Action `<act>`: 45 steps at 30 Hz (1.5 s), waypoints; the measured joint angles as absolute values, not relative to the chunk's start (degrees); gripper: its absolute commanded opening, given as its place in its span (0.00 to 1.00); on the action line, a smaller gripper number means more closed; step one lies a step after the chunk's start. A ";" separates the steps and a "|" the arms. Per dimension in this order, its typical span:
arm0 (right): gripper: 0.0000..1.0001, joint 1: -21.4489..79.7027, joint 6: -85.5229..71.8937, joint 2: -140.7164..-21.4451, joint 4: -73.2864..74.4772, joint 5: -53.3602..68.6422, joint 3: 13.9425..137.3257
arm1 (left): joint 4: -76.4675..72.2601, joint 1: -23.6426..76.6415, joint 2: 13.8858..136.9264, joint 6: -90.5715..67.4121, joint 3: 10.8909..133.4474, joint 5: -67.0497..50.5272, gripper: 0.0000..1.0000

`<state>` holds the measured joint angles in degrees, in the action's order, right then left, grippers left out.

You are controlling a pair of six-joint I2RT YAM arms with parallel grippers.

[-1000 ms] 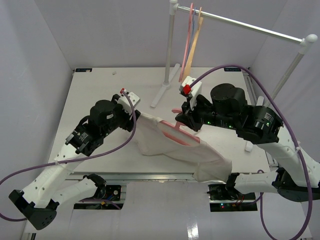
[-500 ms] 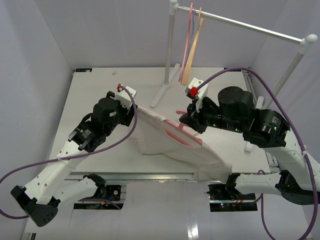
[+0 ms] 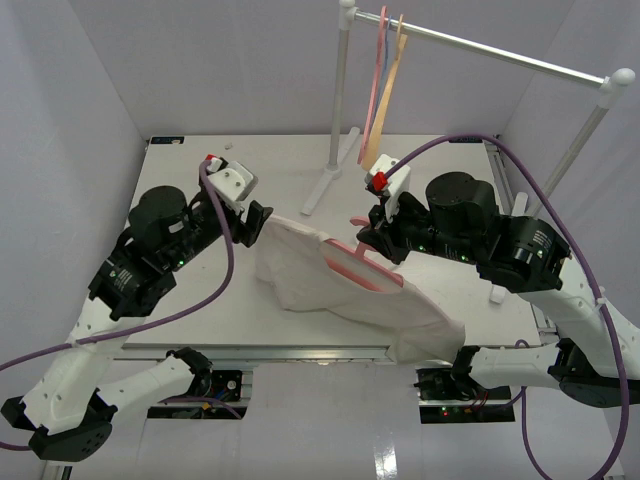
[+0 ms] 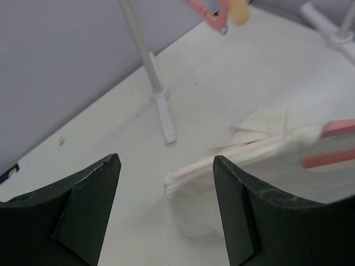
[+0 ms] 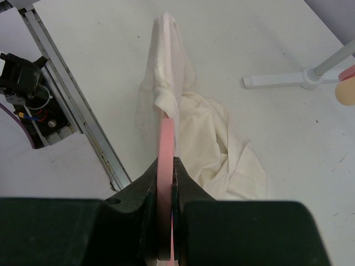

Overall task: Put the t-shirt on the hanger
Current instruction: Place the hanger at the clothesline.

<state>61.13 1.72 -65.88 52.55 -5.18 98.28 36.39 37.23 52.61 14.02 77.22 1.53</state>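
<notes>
The cream t-shirt (image 3: 330,285) drapes over the pink hanger (image 3: 355,270) in the middle of the table; its lower part trails to the front edge. My right gripper (image 3: 372,238) is shut on the hanger (image 5: 166,138) near its hook and holds it up, with the shirt (image 5: 211,138) hanging off its far arm. My left gripper (image 3: 255,222) is open and empty, just left of the shirt's shoulder. In the left wrist view the shirt's shoulder (image 4: 233,160) with the hanger end inside lies between and beyond the fingers (image 4: 244,210).
A white rail stand (image 3: 335,110) rises at the back, its foot (image 3: 322,188) just behind the shirt. A second pink hanger (image 3: 378,75) and a tan hanger (image 3: 392,85) hang on its rail. The table's front edge (image 3: 300,348) lies under the shirt's hem.
My left gripper has risen, still open and empty. The right gripper still holds the hanger, shifted slightly.
</notes>
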 measured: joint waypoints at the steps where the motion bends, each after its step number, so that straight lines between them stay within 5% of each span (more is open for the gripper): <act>1: 0.08 61.14 1.72 -66.34 52.45 -5.07 98.28 | 36.23 37.23 52.35 14.42 78.77 -1.55 0.79; 12: 0.08 61.14 1.98 -67.09 48.62 0.37 97.72 | 38.56 37.26 60.42 19.79 79.57 -28.03 0.85; 30: 0.08 61.12 2.15 -66.96 43.83 7.88 96.57 | 40.67 37.23 60.14 24.29 76.47 -42.56 0.80; 45: 0.08 60.77 2.37 -66.74 41.65 7.67 94.30 | 43.73 37.54 62.94 26.08 76.49 -48.95 0.01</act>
